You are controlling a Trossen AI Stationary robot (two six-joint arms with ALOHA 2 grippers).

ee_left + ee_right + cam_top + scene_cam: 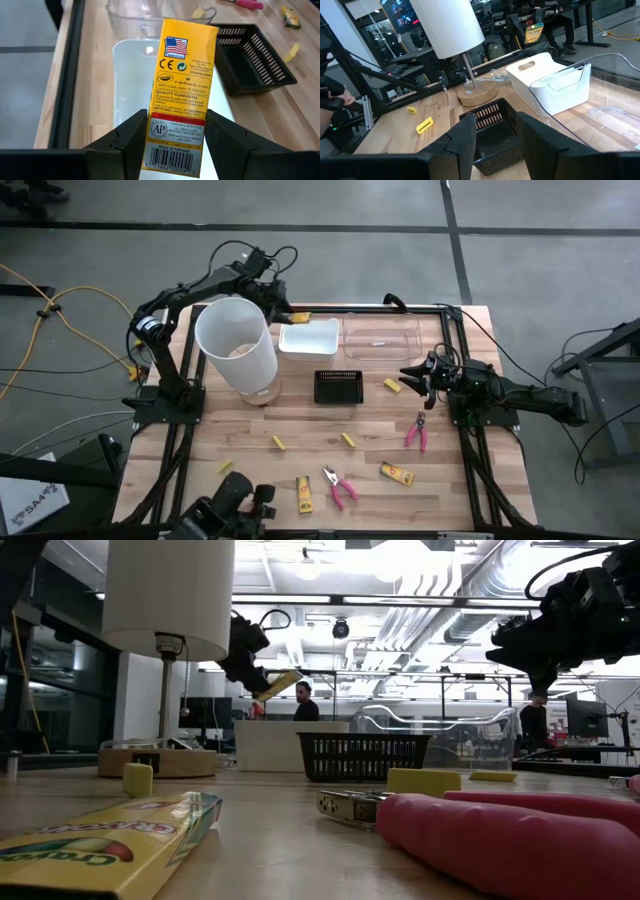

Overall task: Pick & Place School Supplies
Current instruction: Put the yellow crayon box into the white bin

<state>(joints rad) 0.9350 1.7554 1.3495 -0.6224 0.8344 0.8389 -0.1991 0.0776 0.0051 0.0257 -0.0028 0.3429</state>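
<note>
The left gripper (285,313) is up in the air at the far side of the table, and it is pinching a yellow crayon box (182,95) between its two fingers. The box sticks out past the fingers, and right under it sits the white tub (308,339). Just past the tub on one side is the clear tub (381,338), and the black basket (338,386) is near, a bit closer to the middle of the table. The tall white lamp shade (237,344) stands right beside this arm on its round wooden base.

The right gripper (418,377) hangs above the table near the right edge, and its fingers are spread apart with nothing between them. In its own view the black basket sits just below and ahead of the fingers. A small yellow block (392,386) lies close by it on the wood, and a pink-handled tool (417,431) lies a little way off toward the front.

More things lie well apart from both grippers at the front of the table: a second pink-handled tool (339,486), two more crayon boxes (397,473) (304,494), and small yellow blocks (348,440) (279,443) (225,467).

A person (305,701) is in the room beyond the table.
</note>
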